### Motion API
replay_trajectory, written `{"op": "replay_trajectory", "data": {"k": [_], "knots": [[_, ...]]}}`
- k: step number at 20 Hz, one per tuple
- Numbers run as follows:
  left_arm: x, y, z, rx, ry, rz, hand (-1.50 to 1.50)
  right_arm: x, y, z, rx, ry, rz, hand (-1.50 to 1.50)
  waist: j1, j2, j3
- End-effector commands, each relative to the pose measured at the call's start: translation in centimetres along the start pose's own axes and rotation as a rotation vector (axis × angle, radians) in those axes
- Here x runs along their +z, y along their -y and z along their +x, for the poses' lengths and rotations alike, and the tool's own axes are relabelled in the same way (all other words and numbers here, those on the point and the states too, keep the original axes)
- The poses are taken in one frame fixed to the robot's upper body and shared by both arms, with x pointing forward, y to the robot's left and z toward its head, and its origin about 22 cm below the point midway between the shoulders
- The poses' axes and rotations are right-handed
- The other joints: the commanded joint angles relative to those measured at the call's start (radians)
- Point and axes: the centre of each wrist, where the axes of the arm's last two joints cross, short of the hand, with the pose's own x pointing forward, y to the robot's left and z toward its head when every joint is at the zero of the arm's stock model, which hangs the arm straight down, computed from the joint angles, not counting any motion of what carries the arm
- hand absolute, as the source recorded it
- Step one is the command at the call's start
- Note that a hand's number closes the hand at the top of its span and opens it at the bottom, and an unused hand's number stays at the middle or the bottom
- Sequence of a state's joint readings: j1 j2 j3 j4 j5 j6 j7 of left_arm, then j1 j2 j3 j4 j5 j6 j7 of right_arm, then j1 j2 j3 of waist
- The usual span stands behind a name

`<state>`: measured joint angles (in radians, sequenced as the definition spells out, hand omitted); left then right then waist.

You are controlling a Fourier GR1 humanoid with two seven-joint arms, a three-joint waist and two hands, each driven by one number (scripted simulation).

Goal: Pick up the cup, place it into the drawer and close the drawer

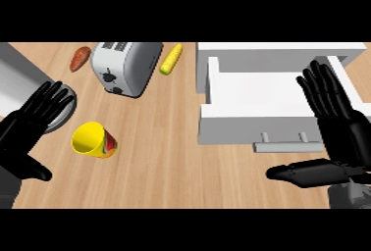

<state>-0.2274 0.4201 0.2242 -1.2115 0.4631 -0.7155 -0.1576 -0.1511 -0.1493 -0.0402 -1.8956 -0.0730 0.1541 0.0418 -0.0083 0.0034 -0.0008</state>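
A yellow cup (92, 140) with a red mark on its side stands upright on the wooden counter, left of centre, its mouth facing up. The white drawer (255, 117) stands pulled open at the right, with a grey handle (286, 145) on its front. My left hand (29, 130) is open at the left edge, fingers straight, just left of the cup and apart from it. My right hand (339, 125) is open at the right, fingers up over the drawer's right side, thumb stretched out below the handle.
A silver toaster (124, 66) stands at the back, left of centre. A corn cob (171, 59) lies beside it and a reddish sausage-like item (80, 58) to its left. A grey plate rim (65, 110) shows behind my left hand.
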Motion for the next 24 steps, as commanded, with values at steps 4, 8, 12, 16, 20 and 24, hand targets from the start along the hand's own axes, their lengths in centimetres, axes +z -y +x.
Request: {"op": "replay_trajectory", "data": {"k": [4, 8, 12, 16, 20, 24], "knots": [[2.1, -0.8, -6.3, -0.046, -0.077, 0.042, -1.50, -1.3, -0.5, 0.7, 0.004, 0.011, 0.010, -1.50, -0.003, 0.001, -0.001], [2.8, -1.5, -8.0, -0.049, -0.114, 0.078, -1.50, -1.9, 2.5, 2.1, 0.024, 0.040, 0.000, -1.50, -0.002, 0.000, 0.000], [0.9, -2.8, -8.3, -0.043, -0.128, 0.080, -1.50, -2.0, 0.4, 0.1, 0.012, 0.014, -0.008, -1.50, -0.004, 0.002, -0.001], [3.2, -2.5, -10.4, -0.066, -0.149, 0.097, -1.50, -2.6, -0.2, -0.7, -0.010, 0.021, -0.004, -1.50, -0.008, 0.005, -0.002], [3.9, -2.4, -11.3, -0.078, -0.135, 0.108, -1.50, -2.5, 0.4, 2.6, 0.016, 0.023, 0.010, -1.50, -0.023, 0.006, -0.003], [5.6, -1.8, -12.5, -0.069, -0.108, 0.128, -1.50, -2.6, 1.3, 2.5, -0.001, 0.041, 0.013, -1.50, -0.023, 0.007, -0.004]]}}
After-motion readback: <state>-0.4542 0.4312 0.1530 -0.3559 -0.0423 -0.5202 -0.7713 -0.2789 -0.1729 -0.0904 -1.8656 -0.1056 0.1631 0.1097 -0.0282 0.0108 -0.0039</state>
